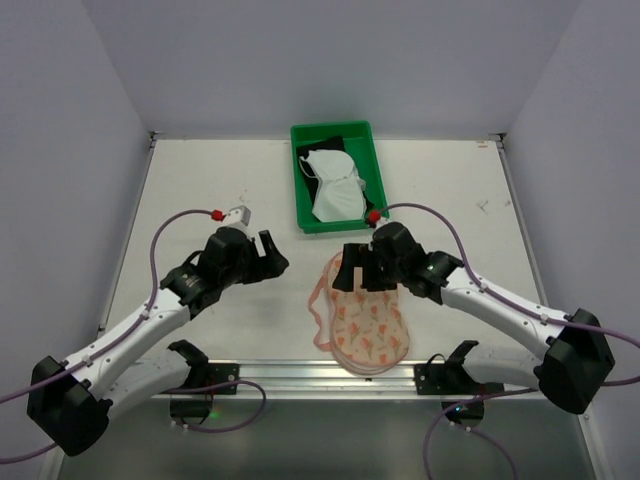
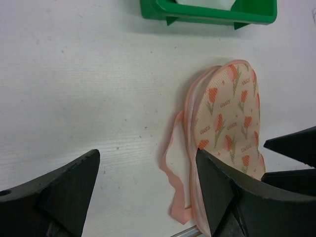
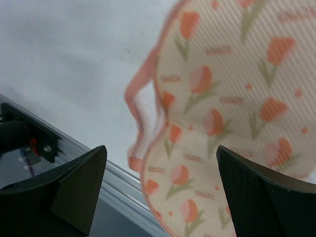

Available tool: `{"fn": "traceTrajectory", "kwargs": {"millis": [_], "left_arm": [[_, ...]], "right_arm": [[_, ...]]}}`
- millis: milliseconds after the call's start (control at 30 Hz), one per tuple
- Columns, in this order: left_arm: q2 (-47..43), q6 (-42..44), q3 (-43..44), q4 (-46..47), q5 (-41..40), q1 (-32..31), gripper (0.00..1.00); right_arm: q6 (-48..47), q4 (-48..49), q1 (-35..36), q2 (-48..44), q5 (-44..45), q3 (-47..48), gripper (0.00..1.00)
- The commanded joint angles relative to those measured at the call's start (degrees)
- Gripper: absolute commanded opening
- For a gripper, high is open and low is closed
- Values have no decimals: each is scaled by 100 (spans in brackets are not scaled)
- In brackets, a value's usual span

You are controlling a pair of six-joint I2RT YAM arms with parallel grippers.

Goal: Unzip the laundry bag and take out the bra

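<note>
The laundry bag (image 1: 365, 325) lies flat near the table's front edge, pink with orange-red flowers; it also shows in the left wrist view (image 2: 229, 118) and the right wrist view (image 3: 222, 98). Its pink zipper edging (image 2: 173, 163) hangs loose along its left side. My right gripper (image 1: 362, 275) (image 3: 161, 148) hovers open over the bag's far lobe, holding nothing. To the left of the bag my left gripper (image 1: 270, 255) (image 2: 145, 153) is open and empty over bare table. A white bra (image 1: 335, 185) rests in the green tray (image 1: 298, 180).
The green tray (image 2: 207, 15) stands at the table's far middle, just behind the right gripper. A metal rail (image 1: 330, 372) (image 3: 113, 182) runs along the front edge, right below the bag. White walls close in the left, right and back.
</note>
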Motion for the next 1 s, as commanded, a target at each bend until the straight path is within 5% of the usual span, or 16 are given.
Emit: {"fn": "traceTrajectory", "kwargs": {"millis": [0, 333, 700, 967], "left_arm": [[-254, 445, 533, -612, -572, 84, 84], [-1000, 709, 1054, -1658, -1804, 93, 95], [-1291, 595, 974, -1896, -1928, 93, 95], [-1458, 595, 1036, -2080, -2095, 93, 96]], "right_arm": [[156, -205, 9, -694, 373, -522, 94], [393, 286, 0, -1347, 207, -1787, 94], [1087, 2255, 9, 408, -31, -1877, 93], [1387, 2169, 17, 684, 425, -1464, 93]]}}
